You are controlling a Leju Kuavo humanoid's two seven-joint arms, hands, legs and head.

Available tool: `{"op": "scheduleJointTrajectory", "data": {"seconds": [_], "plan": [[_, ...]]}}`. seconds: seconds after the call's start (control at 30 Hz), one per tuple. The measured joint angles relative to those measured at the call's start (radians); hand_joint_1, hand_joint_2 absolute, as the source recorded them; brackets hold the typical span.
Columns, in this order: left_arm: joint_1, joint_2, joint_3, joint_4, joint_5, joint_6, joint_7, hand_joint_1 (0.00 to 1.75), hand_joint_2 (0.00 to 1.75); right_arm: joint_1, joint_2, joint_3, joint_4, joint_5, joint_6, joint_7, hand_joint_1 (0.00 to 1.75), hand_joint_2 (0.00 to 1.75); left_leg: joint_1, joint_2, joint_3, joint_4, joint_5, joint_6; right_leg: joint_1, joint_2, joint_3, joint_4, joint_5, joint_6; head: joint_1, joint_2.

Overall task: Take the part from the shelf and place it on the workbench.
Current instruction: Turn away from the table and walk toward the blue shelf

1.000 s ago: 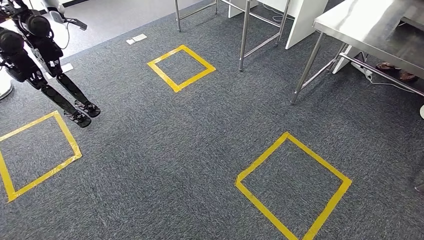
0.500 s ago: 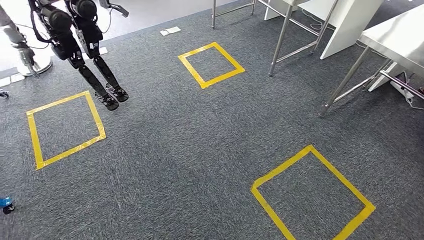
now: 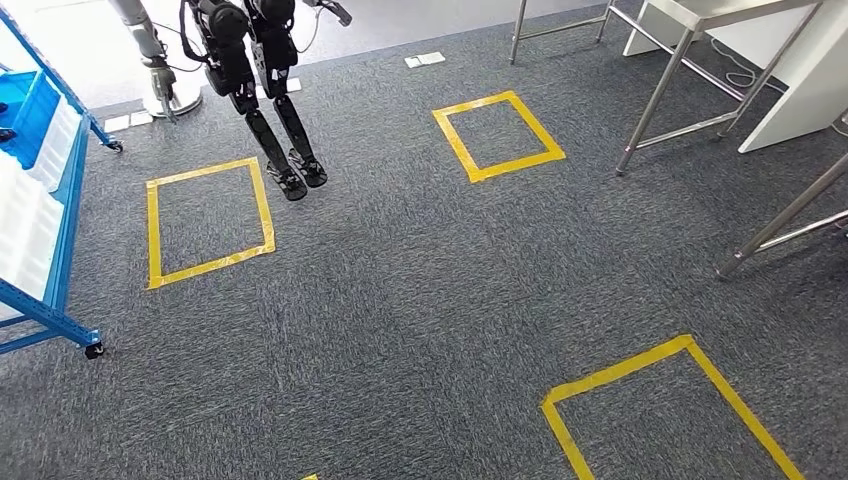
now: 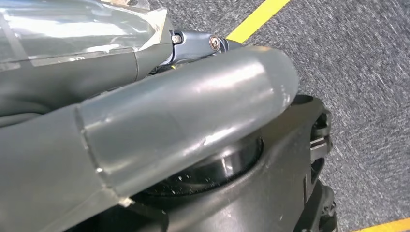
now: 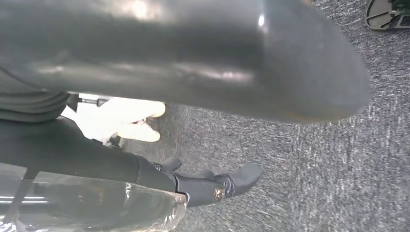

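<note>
Whole head view has swung since the earlier frames: the camera turned, the floor marks did not move. The blue shelf has come in at the left edge and the desks have slid toward the right edge.

Nearest on the grey carpet, a yellow tape square lies lower right, cut off by the frame edge. A scrap of yellow tape sits at the bottom edge. The blue shelf stands on small castors at the left, with white bins and a blue bin on it. Which bin has the part, cannot tell; no part can be made out.

Just beside the shelf lies a second tape square. Beyond its far corner a dark humanoid robot hangs with its feet at the carpet. A third tape square lies further back, centre. Steel legs of one desk stand right of it, and another desk leg is at the right edge. White floor plates lie at the far carpet edge.

Open carpet lies between the camera and the shelf.

The left hand is close to its wrist camera, thick grey thumb across the frame and carpet with tape behind. How far its fingers are spread, cannot tell. The right hand likewise, thumb large and blurred, one dark finger over carpet. Fingers' spread: cannot tell. Nothing is seen in either hand.
</note>
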Motion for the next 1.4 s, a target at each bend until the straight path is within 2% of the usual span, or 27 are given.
{"op": "scheduleJointTrajectory", "data": {"seconds": [0.03, 0.1, 0.17, 0.2, 0.23, 0.27, 0.33, 0.4, 0.47, 0.53, 0.6, 0.63, 0.7, 0.73, 0.77, 0.83, 0.9, 0.97, 1.0, 1.07, 1.13, 1.17, 1.2, 1.23, 1.27, 1.3, 1.4], "plan": [[0.000, 0.000, 0.000, 0.000, 0.000, 0.001, 0.000, 0.00, 0.00, 0.001, 0.001, 0.000, 0.000, 0.000, 0.000, 0.000, 0.00, 0.00, 0.000, 0.028, -0.012, 0.024, -0.017, -0.005, -0.003, -0.012, 0.001, -0.002, 0.002, -0.008, -0.002, 0.000], [-0.001, 0.001, -0.001, 0.000, -0.002, 0.003, 0.001, 0.00, 0.00, 0.005, 0.002, 0.000, 0.000, 0.001, 0.000, 0.002, 0.00, 0.00, 0.003, 0.094, -0.061, 0.128, -0.079, -0.016, -0.002, -0.041, 0.003, -0.005, 0.002, -0.022, -0.007, 0.000], [-0.001, 0.001, -0.002, 0.000, -0.006, 0.003, 0.004, 0.00, 0.00, 0.009, 0.002, 0.000, 0.000, 0.004, 0.001, 0.003, 0.00, 0.00, 0.012, 0.117, -0.121, 0.249, -0.130, -0.027, 0.002, -0.072, 0.004, -0.005, -0.001, -0.030, -0.009, 0.000], [-0.001, 0.001, -0.004, 0.000, -0.007, 0.003, 0.006, 0.00, 0.00, 0.010, 0.002, 0.000, 0.000, 0.008, 0.001, 0.004, 0.00, 0.00, 0.016, 0.120, -0.135, 0.275, -0.132, -0.031, 0.003, -0.086, 0.004, -0.005, -0.003, -0.031, -0.009, 0.000], [0.000, 0.002, -0.006, 0.000, -0.009, 0.003, 0.008, 0.00, 0.00, 0.010, 0.002, 0.000, 0.000, 0.012, 0.001, 0.004, 0.00, 0.00, 0.020, 0.125, -0.129, 0.262, -0.116, -0.034, 0.003, -0.099, 0.005, -0.005, -0.004, -0.031, -0.009, 0.000], [0.000, 0.002, -0.009, 0.000, -0.010, 0.002, 0.010, 0.00, 0.00, 0.009, 0.002, 0.000, 0.000, 0.016, 0.002, 0.004, 0.00, 0.00, 0.023, 0.134, -0.103, 0.212, -0.086, -0.036, 0.002, -0.110, 0.006, -0.005, -0.005, -0.031, -0.009, 0.000], [0.000, 0.004, -0.015, 0.000, -0.012, 0.002, 0.013, 0.00, 0.00, 0.008, 0.003, 0.000, 0.000, 0.022, 0.002, 0.004, 0.00, 0.00, 0.023, 0.177, -0.027, 0.075, -0.030, -0.032, 0.006, -0.131, 0.011, -0.004, -0.011, -0.025, -0.010, 0.000], [-0.001, 0.005, -0.019, 0.000, -0.013, 0.003, 0.013, 0.00, 0.00, 0.007, 0.004, 0.000, 0.000, 0.025, 0.002, 0.004, 0.00, 0.00, 0.016, 0.201, 0.010, 0.005, -0.013, -0.023, 0.012, -0.149, 0.015, -0.003, -0.018, -0.014, -0.008, 0.000], [0.000, 0.006, -0.021, 0.000, -0.012, 0.004, 0.012, 0.00, 0.00, 0.005, 0.006, 0.000, 0.000, 0.029, 0.004, 0.004, 0.00, 0.00, 0.010, 0.179, 0.010, -0.003, -0.012, -0.011, 0.014, -0.169, 0.022, -0.005, -0.022, -0.004, -0.007, 0.000], [0.002, 0.005, -0.025, 0.000, -0.010, 0.004, 0.013, 0.00, 0.00, 0.003, 0.008, 0.000, 0.000, 0.035, 0.004, 0.005, 0.00, 0.00, 0.011, 0.156, 0.016, -0.015, -0.003, 0.002, 0.010, -0.137, 0.018, 0.017, -0.038, 0.005, -0.006, 0.000], [0.001, 0.005, -0.030, 0.000, -0.008, 0.006, 0.013, 0.00, 0.00, 0.005, 0.009, 0.000, 0.000, 0.041, 0.005, 0.008, 0.00, 0.00, 0.016, 0.134, 0.019, -0.023, 0.005, 0.012, 0.002, -0.074, -0.026, 0.113, -0.087, 0.003, -0.004, 0.000], [0.000, 0.004, -0.032, 0.000, -0.007, 0.006, 0.014, 0.00, 0.00, 0.008, 0.009, 0.000, 0.000, 0.043, 0.005, 0.010, 0.00, 0.00, 0.016, 0.120, 0.018, -0.023, 0.006, 0.014, 0.001, -0.055, -0.060, 0.182, -0.116, 0.000, -0.003, 0.000], [0.000, 0.003, -0.037, 0.000, -0.006, 0.007, 0.019, 0.00, 0.00, 0.012, 0.008, 0.000, 0.000, 0.046, 0.005, 0.014, 0.00, 0.00, 0.017, 0.091, 0.017, -0.023, 0.007, 0.015, -0.003, -0.046, -0.112, 0.281, -0.144, 0.006, -0.002, 0.000], [0.000, 0.003, -0.040, 0.000, -0.006, 0.008, 0.022, 0.00, 0.00, 0.012, 0.008, 0.000, 0.000, 0.048, 0.005, 0.015, 0.00, 0.00, 0.017, 0.077, 0.018, -0.022, 0.007, 0.014, -0.007, -0.045, -0.116, 0.281, -0.134, 0.014, -0.001, 0.000], [0.000, 0.003, -0.043, 0.000, -0.006, 0.008, 0.025, 0.00, 0.00, 0.012, 0.008, 0.000, 0.000, 0.049, 0.005, 0.017, 0.00, 0.00, 0.018, 0.063, 0.019, -0.021, 0.007, 0.013, -0.012, -0.042, -0.100, 0.241, -0.108, 0.026, -0.002, 0.000], [-0.001, 0.004, -0.048, 0.000, -0.006, 0.007, 0.027, 0.00, 0.00, 0.012, 0.009, 0.000, 0.000, 0.053, 0.006, 0.017, 0.00, 0.00, 0.020, 0.036, 0.019, -0.013, 0.004, 0.004, -0.025, -0.008, -0.045, 0.106, -0.046, 0.048, 0.000, 0.000], [-0.002, 0.005, -0.049, -0.001, -0.006, 0.006, 0.029, 0.00, 0.00, 0.011, 0.010, 0.000, 0.001, 0.054, 0.006, 0.018, 0.00, 0.00, 0.018, 0.015, 0.012, -0.003, -0.001, -0.010, -0.027, 0.021, -0.017, 0.029, -0.016, 0.045, 0.002, 0.000], [0.001, 0.007, -0.050, -0.001, -0.002, 0.006, 0.027, 0.00, 0.00, 0.009, 0.011, 0.000, 0.001, 0.054, 0.007, 0.018, 0.00, 0.00, 0.019, -0.001, 0.006, -0.001, 0.000, -0.019, -0.022, 0.009, -0.013, 0.024, -0.012, 0.025, 0.000, 0.000], [0.005, 0.008, -0.049, -0.002, 0.000, 0.006, 0.023, 0.00, 0.00, 0.009, 0.011, 0.000, 0.001, 0.054, 0.007, 0.018, 0.00, 0.00, 0.022, 0.000, 0.003, 0.001, -0.001, -0.022, -0.022, -0.001, -0.011, 0.024, -0.010, 0.017, -0.001, 0.000], [0.011, 0.009, -0.049, -0.002, 0.004, 0.006, 0.013, 0.00, 0.00, 0.010, 0.011, 0.000, 0.001, 0.054, 0.007, 0.018, 0.00, 0.00, 0.024, 0.041, -0.019, 0.046, -0.032, -0.028, -0.021, -0.022, -0.009, 0.023, -0.006, 0.001, -0.005, 0.000], [0.014, 0.010, -0.049, -0.002, 0.008, 0.005, 0.005, 0.00, 0.00, 0.014, 0.011, 0.000, 0.001, 0.055, 0.007, 0.018, 0.00, 0.00, 0.022, 0.098, -0.075, 0.167, -0.101, -0.031, -0.013, -0.047, -0.011, 0.023, -0.007, -0.010, -0.009, 0.000], [0.014, 0.011, -0.049, -0.002, 0.010, 0.005, 0.002, 0.00, 0.00, 0.016, 0.011, 0.000, 0.001, 0.056, 0.007, 0.018, 0.00, 0.00, 0.022, 0.111, -0.106, 0.234, -0.130, -0.032, -0.009, -0.062, -0.012, 0.023, -0.009, -0.014, -0.010, 0.000], [0.015, 0.012, -0.049, -0.002, 0.012, 0.005, 0.001, 0.00, 0.00, 0.018, 0.011, 0.000, 0.001, 0.057, 0.007, 0.018, 0.00, 0.00, 0.022, 0.117, -0.127, 0.279, -0.144, -0.032, -0.005, -0.077, -0.012, 0.023, -0.010, -0.016, -0.010, 0.000], [0.016, 0.012, -0.049, -0.002, 0.012, 0.005, -0.001, 0.00, 0.00, 0.018, 0.011, 0.000, 0.001, 0.057, 0.007, 0.018, 0.00, 0.00, 0.022, 0.121, -0.130, 0.289, -0.138, -0.030, -0.002, -0.090, -0.012, 0.023, -0.012, -0.018, -0.010, 0.000], [0.018, 0.013, -0.049, -0.002, 0.013, 0.005, -0.001, 0.00, 0.00, 0.018, 0.011, 0.000, 0.001, 0.057, 0.007, 0.018, 0.00, 0.00, 0.022, 0.125, -0.115, 0.264, -0.118, -0.027, 0.000, -0.102, -0.011, 0.023, -0.013, -0.019, -0.010, 0.000], [0.019, 0.013, -0.049, -0.002, 0.013, 0.006, -0.001, 0.00, 0.00, 0.016, 0.011, 0.000, 0.001, 0.057, 0.007, 0.018, 0.00, 0.00, 0.020, 0.138, -0.079, 0.201, -0.086, -0.020, 0.002, -0.113, -0.009, 0.023, -0.014, -0.021, -0.010, 0.000], [0.018, 0.014, -0.051, -0.003, 0.014, 0.008, -0.002, 0.00, 0.00, 0.013, 0.014, 0.000, 0.001, 0.057, 0.009, 0.016, 0.00, 0.00, 0.004, 0.194, 0.012, 0.026, -0.031, -0.001, 0.009, -0.143, -0.003, 0.023, -0.019, -0.019, -0.010, 0.000]]}}
